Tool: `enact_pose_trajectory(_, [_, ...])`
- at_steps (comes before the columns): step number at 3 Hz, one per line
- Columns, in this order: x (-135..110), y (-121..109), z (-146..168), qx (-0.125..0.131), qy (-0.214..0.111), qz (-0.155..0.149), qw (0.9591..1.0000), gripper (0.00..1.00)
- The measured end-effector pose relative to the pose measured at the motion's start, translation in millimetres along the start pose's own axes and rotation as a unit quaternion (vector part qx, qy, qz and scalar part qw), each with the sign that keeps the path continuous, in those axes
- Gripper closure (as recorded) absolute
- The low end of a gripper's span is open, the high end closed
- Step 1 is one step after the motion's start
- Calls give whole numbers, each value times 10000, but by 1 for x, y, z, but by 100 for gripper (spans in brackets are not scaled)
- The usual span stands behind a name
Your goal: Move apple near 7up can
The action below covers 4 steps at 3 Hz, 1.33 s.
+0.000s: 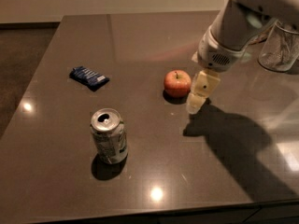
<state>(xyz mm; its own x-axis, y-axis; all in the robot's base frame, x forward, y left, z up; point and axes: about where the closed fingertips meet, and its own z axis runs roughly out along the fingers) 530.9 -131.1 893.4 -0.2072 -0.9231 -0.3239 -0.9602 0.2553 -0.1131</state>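
**A:** Camera view, and the apple [177, 83] is sitting upright on the bench [140, 36], stem up, nothing touching it. The claw [196, 101] is hanging just beside the apple, on the side facing away from the 7up can [109, 135], low over the surface.

**B:** Is the claw open or closed?

**A:** I cannot tell from this angle. It is holding nothing, though. The apple is sitting free.

**B:** How are you expecting that apple to handle?

**A:** I'm judging it firm, fairly light and smooth-skinned, and round enough to roll if it gets nudged. I'm thinking a grip across its widest middle, squeezing gently so it doesn't bruise or squirt out.

**B:** And the target?

**A:** The can is standing upright well apart from the apple, nearer the camera and off to the left. Being light and a bit dented, it is looking easy to tip.

**B:** What about containers?

**A:** I'm seeing a dark opening in the can's silver top, but whether any drink is inside is hidden. A clear glass [278, 45] is standing far right of the apple, and I'm not making out its contents. A blue snack packet [88, 76] is lying flat to the apple's left.
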Motion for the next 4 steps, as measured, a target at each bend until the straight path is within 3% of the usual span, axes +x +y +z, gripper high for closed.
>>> enact_pose_trajectory(2, [-28, -12, 28, -172, -77, -48, 9998, 0])
enact_pose_trajectory(3, [-32, -18, 36, -213, -91, 14, 9997, 15])
enact_pose_trajectory(4, [-37, -20, 37, -221, -191, 15, 9996, 47])
